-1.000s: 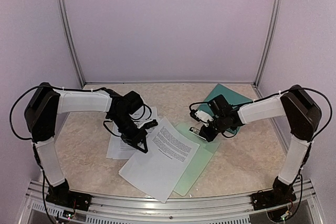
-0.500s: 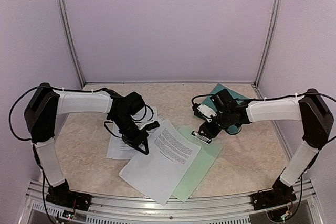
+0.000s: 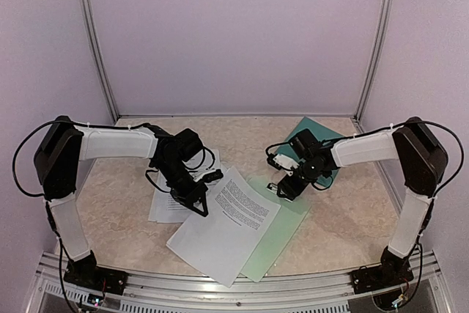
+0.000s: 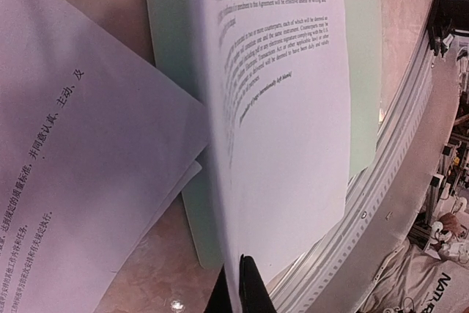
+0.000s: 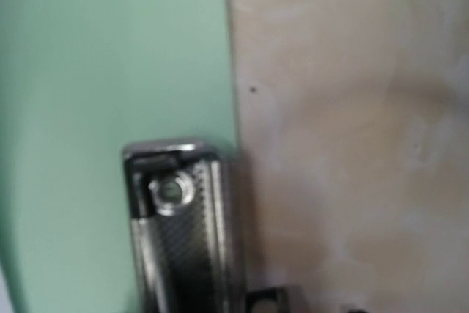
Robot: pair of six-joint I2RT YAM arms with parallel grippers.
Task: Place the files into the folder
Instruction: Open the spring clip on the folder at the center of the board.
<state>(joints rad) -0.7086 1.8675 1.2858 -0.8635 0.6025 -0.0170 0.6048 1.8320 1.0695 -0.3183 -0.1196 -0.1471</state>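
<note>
My left gripper point(image 3: 198, 201) is shut on the left edge of one of the files, a white printed sheet point(image 3: 223, 221), which lies partly over a pale mint clipboard point(image 3: 282, 225). In the left wrist view the dark fingers point(image 4: 253, 291) pinch that sheet point(image 4: 286, 108) partway along its edge. More files point(image 3: 167, 204) lie under the left arm. The dark teal folder point(image 3: 322, 131) lies at the back right, partly behind the right arm. My right gripper point(image 3: 288, 188) hovers over the clipboard's silver clip point(image 5: 179, 225), holding nothing. Only its tips show, standing apart.
Sheets with Chinese text point(image 4: 73, 181) lie left of the held sheet. The clipboard point(image 5: 110, 71) edge runs beside bare marble table point(image 5: 352, 108). The aluminium front rail point(image 4: 396, 166) is close to the held sheet. Side walls close in the table.
My right gripper has opened and let go of the clipboard's clip, after nudging the clipboard slightly to the right. The left gripper and its sheet have hardly moved.
</note>
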